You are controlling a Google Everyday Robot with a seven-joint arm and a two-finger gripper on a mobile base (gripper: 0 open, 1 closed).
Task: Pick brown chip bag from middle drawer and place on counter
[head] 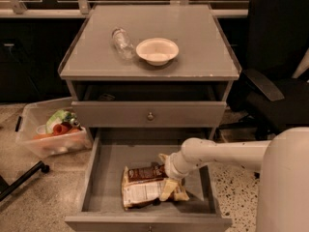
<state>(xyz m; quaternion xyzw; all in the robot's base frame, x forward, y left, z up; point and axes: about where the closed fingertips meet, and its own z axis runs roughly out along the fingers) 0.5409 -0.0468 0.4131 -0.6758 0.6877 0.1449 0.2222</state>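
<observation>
The brown chip bag [141, 187] lies flat on the floor of the open middle drawer [104, 178], label panel up, towards the front middle. My gripper [170, 185] reaches down into the drawer from the right and sits at the bag's right edge, touching or just over it. The white arm [222, 153] hides part of the drawer's right side. The counter [193, 42] is the grey top of the cabinet, above.
A white bowl [157, 50] and a clear bottle on its side [121, 42] sit on the counter. The drawer above [149, 115] is closed. A plastic bin with items [53, 129] stands on the floor at left. A black office chair [280, 81] is at right.
</observation>
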